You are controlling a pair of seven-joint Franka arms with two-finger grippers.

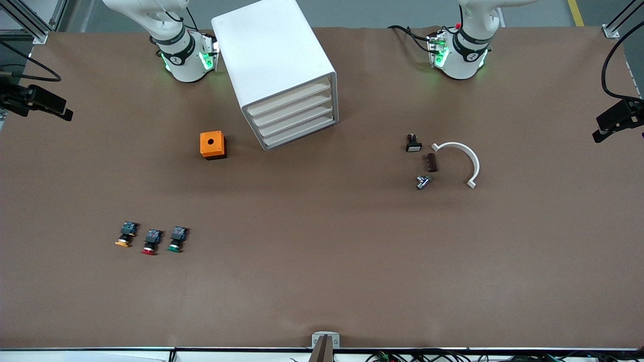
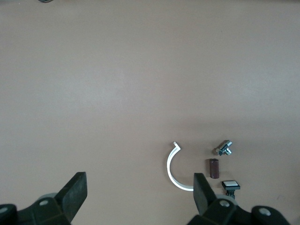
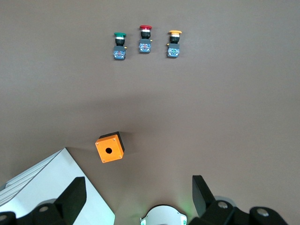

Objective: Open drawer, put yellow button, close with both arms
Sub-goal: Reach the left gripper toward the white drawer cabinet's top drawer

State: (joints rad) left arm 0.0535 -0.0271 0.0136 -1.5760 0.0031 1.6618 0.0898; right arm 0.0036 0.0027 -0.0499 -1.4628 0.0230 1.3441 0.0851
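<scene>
The cabinet looks like smooth white plastic, slightly glossy. The table cover is matt brown. The orange box looks like plastic.

an orange box with a hole sat on the brown desk. a red-capped button and a green-capped button stood side by side, nearer the front camera. toward the left arm's end lay a white curved bracket, a dark cylinder, a white-capped switch and a small metal part.
</scene>
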